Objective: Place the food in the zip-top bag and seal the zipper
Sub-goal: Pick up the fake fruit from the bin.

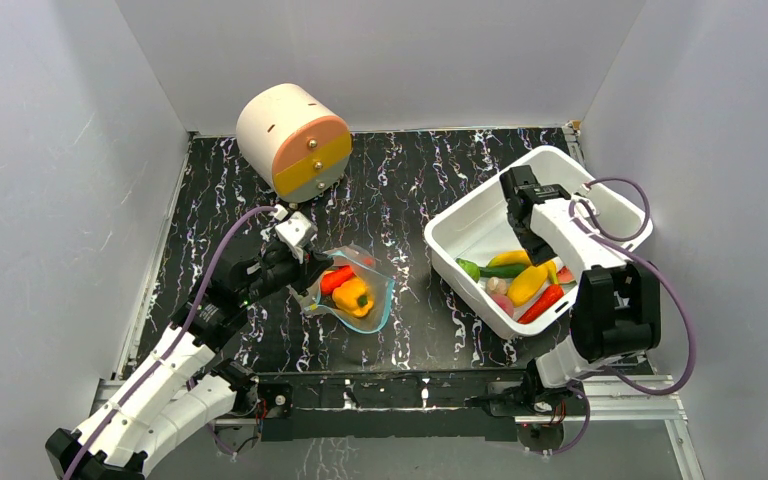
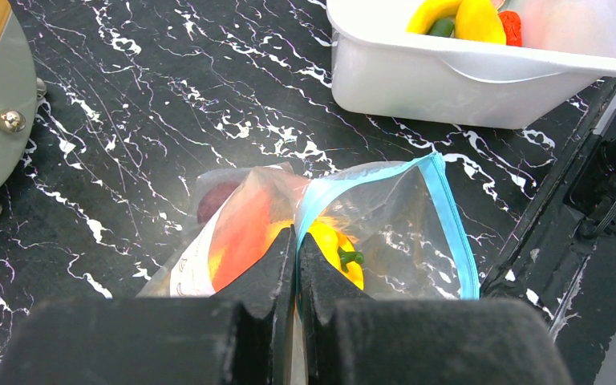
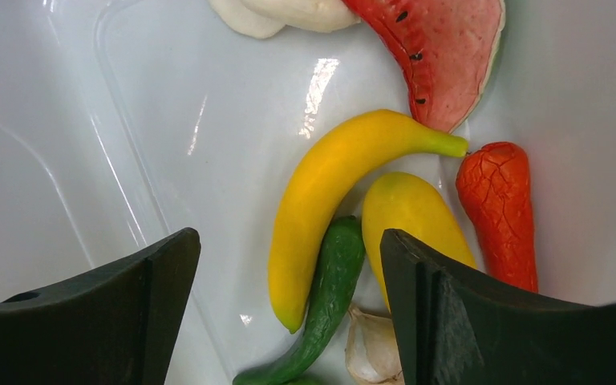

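The zip-top bag (image 1: 378, 300) lies left of centre on the black mat, its mouth held up and open. My left gripper (image 2: 297, 237) is shut on the mouth edge, right on the teal zipper (image 2: 454, 216). Inside the bag are an orange-yellow bell pepper (image 2: 333, 245) and a red-orange piece (image 2: 241, 233). My right gripper (image 3: 289, 237) hangs open inside the white tub (image 1: 470, 215), holding nothing. Below it lies more food: a banana (image 3: 329, 184), a second yellow piece (image 3: 409, 212), a green cucumber (image 3: 333, 289), a red chili (image 3: 501, 208) and a watermelon slice (image 3: 449, 56).
A round cream drum with pink, yellow and grey bands (image 1: 290, 140) stands at the back left. Grey walls close in three sides. A metal rail (image 1: 410, 385) runs along the near edge by the arm bases. The tub tilts at the right.
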You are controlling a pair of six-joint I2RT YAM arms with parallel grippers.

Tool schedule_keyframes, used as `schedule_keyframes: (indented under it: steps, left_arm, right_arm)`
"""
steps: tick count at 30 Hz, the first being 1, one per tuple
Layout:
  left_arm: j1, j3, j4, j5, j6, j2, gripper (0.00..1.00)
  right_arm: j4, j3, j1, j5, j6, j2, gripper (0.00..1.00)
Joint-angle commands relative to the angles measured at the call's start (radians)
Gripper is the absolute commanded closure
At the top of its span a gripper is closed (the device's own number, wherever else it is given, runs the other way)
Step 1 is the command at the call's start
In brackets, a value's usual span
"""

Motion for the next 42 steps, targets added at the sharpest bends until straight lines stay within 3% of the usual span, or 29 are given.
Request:
schedule_keyframes:
  steps: [1, 5, 17, 27, 42]
  left_arm:
    - [0.002, -0.003, 0.022, 0.006, 0.015, -0.016, 1.00]
    - [0.002, -0.003, 0.015, 0.008, 0.015, -0.013, 1.00]
    - [0.002, -0.004, 0.019, 0.008, 0.017, -0.014, 1.00]
    - [0.002, -0.004, 0.020, 0.005, 0.020, -0.011, 1.00]
    - [0.002, -0.006, 0.013, -0.005, 0.023, -0.011, 1.00]
  right_arm:
    - [-0.001, 0.016, -0.010, -0.043, 0.080, 0.026, 0.20]
    - [0.017, -0.003, -0.011, -0.067, 0.100, 0.050, 0.32]
    - [0.037, -0.019, -0.017, -0.072, 0.151, 0.136, 0.31]
    - [0.155, -0.039, -0.033, -0.070, 0.140, 0.155, 0.46]
    - [0.237, 0.009, -0.037, -0.084, 0.066, 0.168, 0.51]
